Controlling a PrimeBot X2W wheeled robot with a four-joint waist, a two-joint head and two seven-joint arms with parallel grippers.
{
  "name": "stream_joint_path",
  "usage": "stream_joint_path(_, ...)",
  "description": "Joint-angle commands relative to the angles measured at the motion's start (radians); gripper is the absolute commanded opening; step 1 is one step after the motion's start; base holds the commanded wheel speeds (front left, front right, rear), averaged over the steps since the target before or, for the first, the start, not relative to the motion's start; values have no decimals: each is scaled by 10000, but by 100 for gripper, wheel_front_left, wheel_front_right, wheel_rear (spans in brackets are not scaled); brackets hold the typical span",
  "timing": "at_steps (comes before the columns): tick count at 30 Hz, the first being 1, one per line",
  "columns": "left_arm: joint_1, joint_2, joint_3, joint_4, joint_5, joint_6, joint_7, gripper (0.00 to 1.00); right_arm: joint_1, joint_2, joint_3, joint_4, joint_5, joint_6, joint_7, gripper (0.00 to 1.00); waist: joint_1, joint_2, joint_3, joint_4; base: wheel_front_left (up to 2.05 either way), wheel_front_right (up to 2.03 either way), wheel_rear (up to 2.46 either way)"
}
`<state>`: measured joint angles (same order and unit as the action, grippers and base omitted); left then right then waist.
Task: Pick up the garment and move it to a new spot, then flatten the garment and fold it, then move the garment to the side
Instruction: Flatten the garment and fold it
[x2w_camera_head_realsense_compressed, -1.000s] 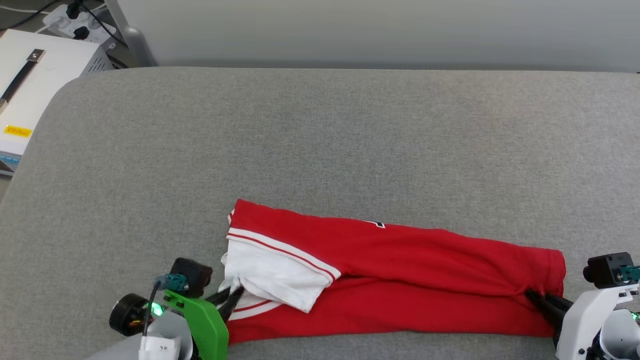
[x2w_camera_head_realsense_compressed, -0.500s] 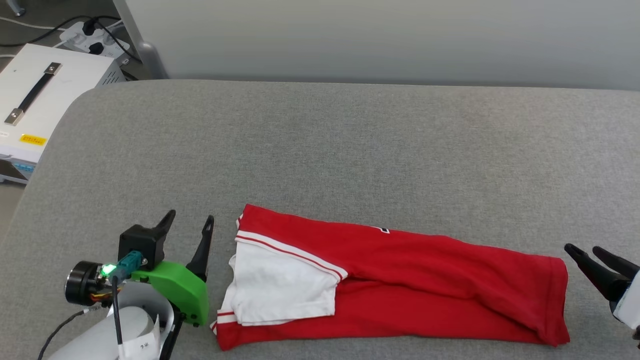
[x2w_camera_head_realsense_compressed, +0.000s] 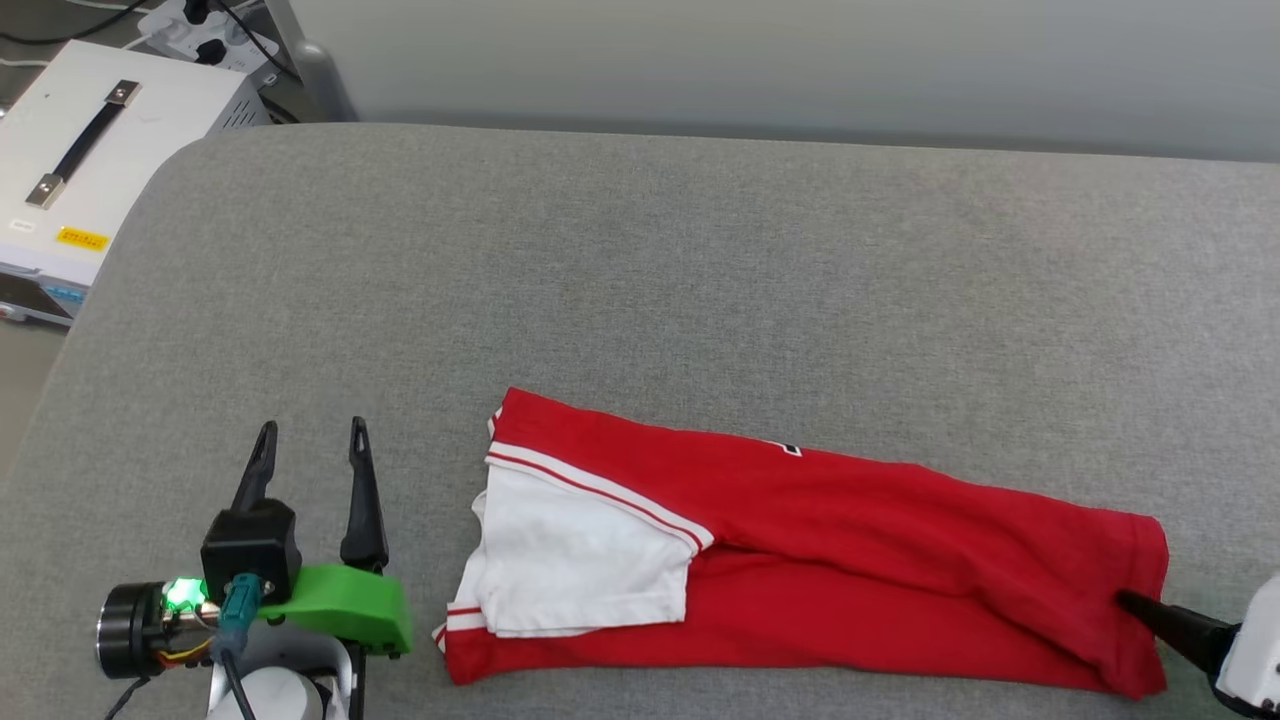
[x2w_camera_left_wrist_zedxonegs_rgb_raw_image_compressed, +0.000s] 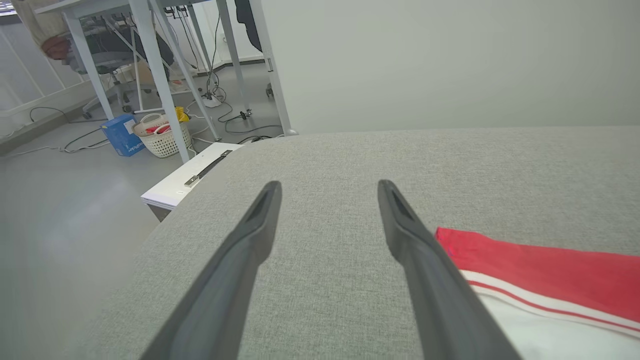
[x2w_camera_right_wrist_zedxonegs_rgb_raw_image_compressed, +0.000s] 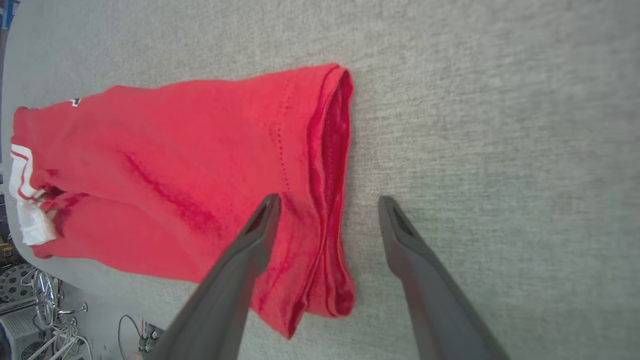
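Observation:
The garment (x2w_camera_head_realsense_compressed: 820, 560) lies folded into a long red strip along the front of the grey padded table (x2w_camera_head_realsense_compressed: 640, 290), with a white sleeve (x2w_camera_head_realsense_compressed: 580, 570) on top at its left end. My left gripper (x2w_camera_head_realsense_compressed: 312, 430) is held open above the bare cloth to the left of the garment, touching nothing. In the left wrist view its fingertips (x2w_camera_left_wrist_zedxonegs_rgb_raw_image_compressed: 327, 185) are spread, and the garment (x2w_camera_left_wrist_zedxonegs_rgb_raw_image_compressed: 540, 260) lies to their right. My right gripper (x2w_camera_right_wrist_zedxonegs_rgb_raw_image_compressed: 328, 200) hovers open over the garment's hem (x2w_camera_right_wrist_zedxonegs_rgb_raw_image_compressed: 330, 165) at the right end, and one finger (x2w_camera_head_realsense_compressed: 1150, 612) reaches that corner in the head view.
A white box with a black handle (x2w_camera_head_realsense_compressed: 90, 160) stands off the table's rounded left corner, with a power strip (x2w_camera_head_realsense_compressed: 195, 20) and cables behind it. A pale wall (x2w_camera_head_realsense_compressed: 760, 60) runs along the far edge. On the floor are a basket (x2w_camera_left_wrist_zedxonegs_rgb_raw_image_compressed: 162, 137) and table legs (x2w_camera_left_wrist_zedxonegs_rgb_raw_image_compressed: 155, 75).
Both grippers were shut on the garment's ends a second ago. They have opened and let go, and the left one has drawn away to the left. The head camera has shifted.

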<state>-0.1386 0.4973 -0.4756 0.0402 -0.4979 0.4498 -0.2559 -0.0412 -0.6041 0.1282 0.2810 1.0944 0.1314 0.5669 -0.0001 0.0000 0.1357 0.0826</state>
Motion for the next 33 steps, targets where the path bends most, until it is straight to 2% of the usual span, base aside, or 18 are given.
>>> stream_joint_path(1, 324, -284, 358, -109, 407, -57, -58, 100, -176, 129, 114, 138, -61, -7, 35, 100, 1, 0, 69, 77, 0, 0, 0)
stream_joint_path(15, 1255, -2413, 2263, -211, 2766, -1624, -58, 100, -839, 846, 1465, 833, -282, -7, -220, 100, 1, 0, 106, 185, 0, 0, 0)
stream_joint_path(16, 1273, -2495, 2345, -187, 2889, -1711, -58, 100, -880, 817, 1530, 867, -318, -7, -338, 42, 1, 0, 96, 187, 0, 0, 0)
stream_joint_path(17, 1297, -2598, 2447, -162, 3027, -1803, -58, 100, -924, 784, 1613, 913, -336, -7, -466, 12, 1, 0, 82, 186, 0, 0, 0)
stream_joint_path(18, 1316, -2677, 2516, -141, 3128, -1876, -58, 100, -961, 747, 1670, 951, -341, -7, -568, 0, 1, 0, 67, 186, 0, 0, 0)
stream_joint_path(27, 1485, -3178, 3028, -223, 3755, -2791, -58, 100, -1182, 17, 1877, 1310, -90, -7, -1250, 0, 1, 0, -244, 161, 0, 0, 0)
stream_joint_path(33, 1625, -3380, 3307, -186, 3995, -3163, -58, 100, -1187, -793, 1693, 1618, -199, -7, -1383, 0, 1, 0, -400, 64, 0, 0, 0)
